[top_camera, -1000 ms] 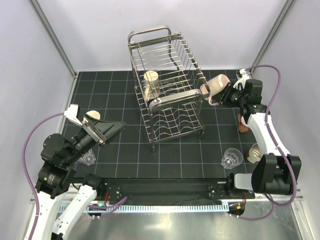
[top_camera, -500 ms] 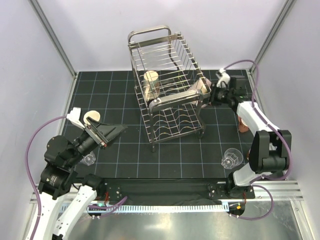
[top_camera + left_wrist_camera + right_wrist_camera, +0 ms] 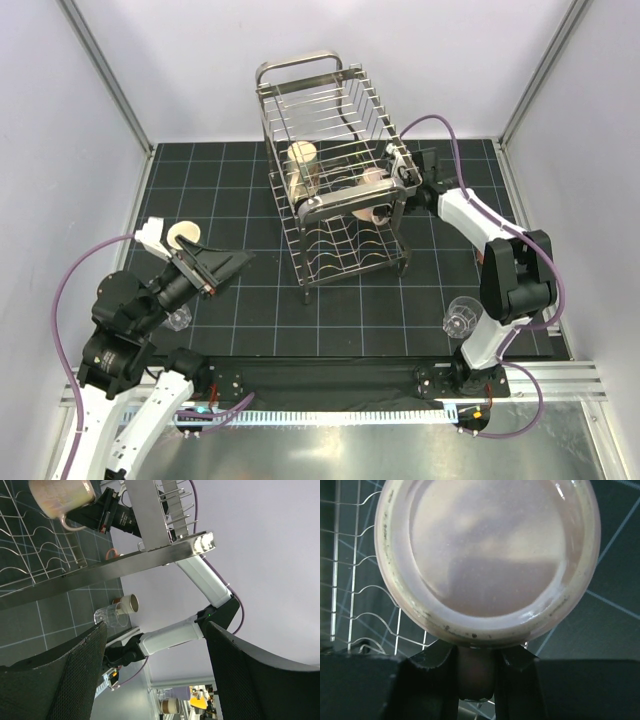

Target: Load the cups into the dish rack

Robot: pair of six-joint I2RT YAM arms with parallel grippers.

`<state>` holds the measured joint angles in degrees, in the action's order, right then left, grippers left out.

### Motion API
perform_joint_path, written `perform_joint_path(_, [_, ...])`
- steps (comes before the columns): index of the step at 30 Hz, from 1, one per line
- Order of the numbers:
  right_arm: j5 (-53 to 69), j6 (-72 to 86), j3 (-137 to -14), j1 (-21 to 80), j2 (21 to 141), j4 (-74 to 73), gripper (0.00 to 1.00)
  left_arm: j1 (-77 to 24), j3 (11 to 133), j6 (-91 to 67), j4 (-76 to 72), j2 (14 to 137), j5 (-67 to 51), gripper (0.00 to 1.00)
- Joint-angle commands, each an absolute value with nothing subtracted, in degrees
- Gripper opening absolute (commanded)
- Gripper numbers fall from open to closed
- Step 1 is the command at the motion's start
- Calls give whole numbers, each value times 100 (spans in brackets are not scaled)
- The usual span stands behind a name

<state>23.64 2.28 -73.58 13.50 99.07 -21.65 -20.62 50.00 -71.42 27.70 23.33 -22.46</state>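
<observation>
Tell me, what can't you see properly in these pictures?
- Top view: the rack's wires hide part of the right gripper. I can't tell whether its pink mug touches them.
- Right wrist view: the pink mug fills the middle of the picture, and its top edge is cut off.
- Top view: the left arm covers most of a glass and part of a cream mug.

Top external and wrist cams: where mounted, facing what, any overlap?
Top external: above, behind the bases, looking down on the dish rack; both arms show.
Left wrist: low, looking past the open left gripper at rack and right arm.
Right wrist: right gripper holding the pink mug, rack wires beyond.
Shared: the pink mug, all three.
</observation>
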Motion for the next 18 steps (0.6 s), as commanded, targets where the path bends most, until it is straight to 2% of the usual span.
perform_joint_path(1, [1680, -193, -7682, 1626, 9773, -1784, 4, -2083, 4966, -7005, 2786, 2267, -2197, 78])
perform_joint_path(6, [1249, -273, -7524, 1801, 9914, -1732, 5, -2083, 4913, -7031, 2821, 2259, -2206, 79])
perform_joint_path(8, [1230, -246, -7454, 1811, 9914, -1679, 9, -2074, 4896, -7049, 2821, 2259, -2215, 79])
perform_joint_path(9, [1222, -237, -7427, 1811, 9888, -1670, 12, -2074, 4904, -7031, 2830, 2250, -2206, 79])
perform_joint_path(10, [1222, -229, -7409, 1811, 9879, -1653, 19, -2083, 4896, -7040, 2839, 2259, -2197, 79])
perform_joint_path(12, [1283, -220, -7357, 1811, 9827, -1644, 23, -2083, 4913, -7023, 2848, 2259, -2189, 79])
perform_joint_path(14, [1292, -202, -7287, 1811, 9730, -1609, 36, -2074, 4896, -7022, 2848, 2259, -2188, 79])
perform_joint_path(16, [1362, -193, -7277, 1811, 9642, -1608, 44, -2074, 4878, -7022, 2848, 2268, -2180, 79])
perform_joint_path(18, [1467, -141, -7260, 1810, 9572, -1591, 47, -2074, 4843, -7031, 2848, 2250, -2153, 79])
